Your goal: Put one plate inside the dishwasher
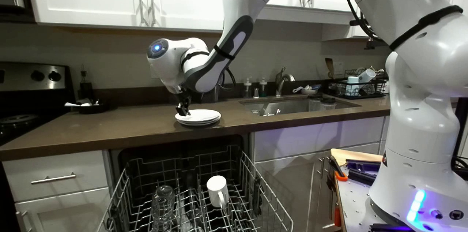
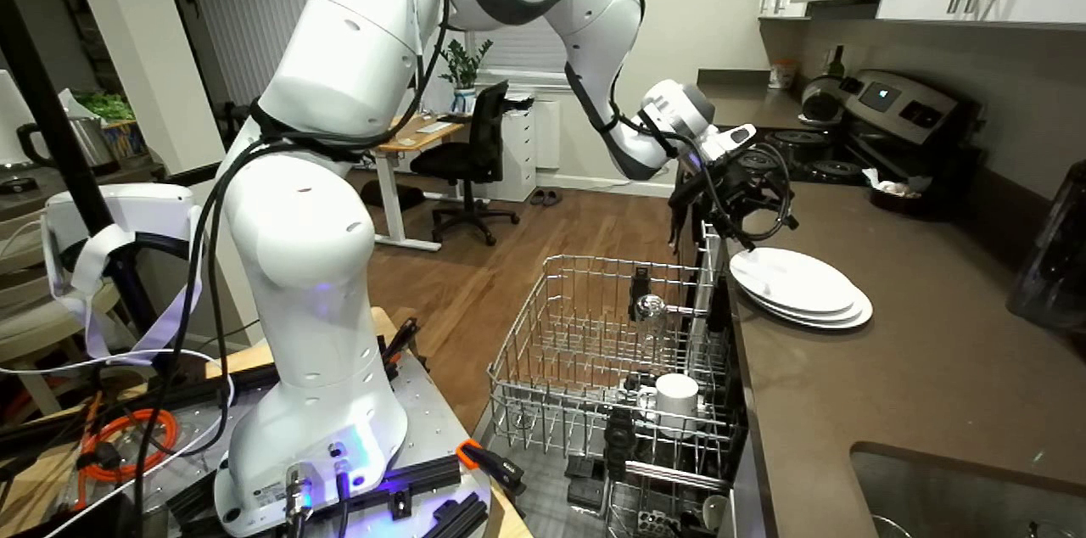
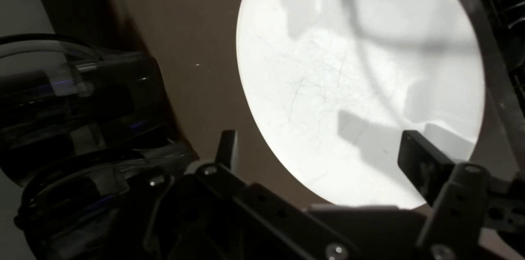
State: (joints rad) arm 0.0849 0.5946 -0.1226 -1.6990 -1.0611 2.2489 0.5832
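Observation:
A stack of plain white plates lies on the brown counter above the dishwasher. The top plate (image 1: 199, 115) also shows in an exterior view (image 2: 789, 279) and fills much of the wrist view (image 3: 348, 79). My gripper (image 3: 318, 157) is open and empty. In the wrist view one finger is over the plate and the other is over the counter outside the rim. In both exterior views the gripper (image 1: 184, 109) is at the stack's edge (image 2: 742, 243); contact cannot be told. The dishwasher's grey wire rack (image 1: 267, 185) is pulled out below the counter, also visible in an exterior view (image 2: 611, 260).
A white mug (image 1: 216, 188) and a clear glass (image 1: 163, 202) stand in the rack. The sink (image 1: 292, 104) is along the counter. Dark transparent vessels (image 3: 82, 87) stand near the wall. A black dish (image 1: 93, 108) sits near the stove (image 1: 33, 78).

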